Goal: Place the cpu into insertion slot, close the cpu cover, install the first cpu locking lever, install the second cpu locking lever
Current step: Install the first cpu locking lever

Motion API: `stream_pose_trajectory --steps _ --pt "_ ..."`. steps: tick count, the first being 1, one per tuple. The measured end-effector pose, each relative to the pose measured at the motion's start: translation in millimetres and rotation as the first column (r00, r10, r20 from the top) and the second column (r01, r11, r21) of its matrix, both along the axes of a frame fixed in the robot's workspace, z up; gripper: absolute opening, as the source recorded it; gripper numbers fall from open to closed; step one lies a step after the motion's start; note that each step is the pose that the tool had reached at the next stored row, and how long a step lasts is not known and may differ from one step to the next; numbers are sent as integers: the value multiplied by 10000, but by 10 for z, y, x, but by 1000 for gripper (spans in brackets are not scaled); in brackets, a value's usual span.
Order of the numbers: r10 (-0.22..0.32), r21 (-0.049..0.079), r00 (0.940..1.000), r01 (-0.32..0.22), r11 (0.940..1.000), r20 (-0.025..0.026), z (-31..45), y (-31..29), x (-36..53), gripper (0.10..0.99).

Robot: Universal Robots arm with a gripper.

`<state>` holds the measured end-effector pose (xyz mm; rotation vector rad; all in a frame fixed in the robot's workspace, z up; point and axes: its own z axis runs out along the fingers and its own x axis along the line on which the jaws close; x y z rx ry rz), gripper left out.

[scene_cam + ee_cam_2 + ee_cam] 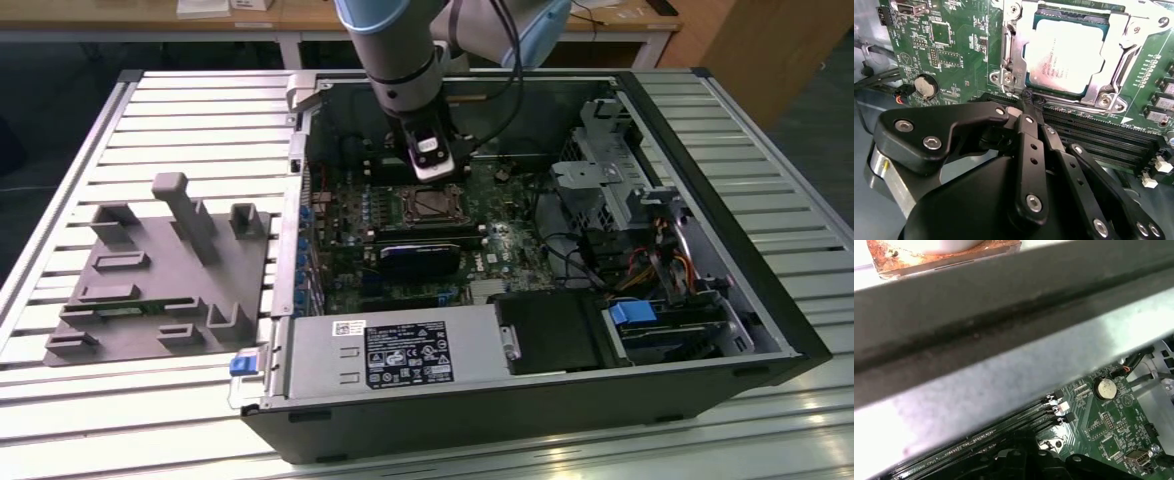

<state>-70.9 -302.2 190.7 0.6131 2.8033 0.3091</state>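
The gripper [1029, 106], fingers seemingly pinched together and holding nothing, hovers at the cpu cover [1111, 60] edge, cpu [1066, 52] seated beneath

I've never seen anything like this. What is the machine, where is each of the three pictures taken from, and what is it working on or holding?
It is a single robot arm. The exterior view looks from off the arm at an open computer case lying on a slatted metal table, with a grey moulded holder beside it at the exterior view's left. The arm reaches down into the case. The two wrist views come from cameras riding on the arm. In the second wrist view the black gripper has its fingers pressed together, holding nothing, close to the edge of the insertion slot. The cpu already sits in that slot, framed by the cpu cover, on the green circuit board.
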Motion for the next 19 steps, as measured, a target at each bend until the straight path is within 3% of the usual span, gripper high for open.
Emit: stream_pose_trajectory --steps 11,19 --pt "0 -4 10000 0 10000 -2 236 -1 0 102" --pt "0 -3 10000 0 10000 -2 344 0 0 102"
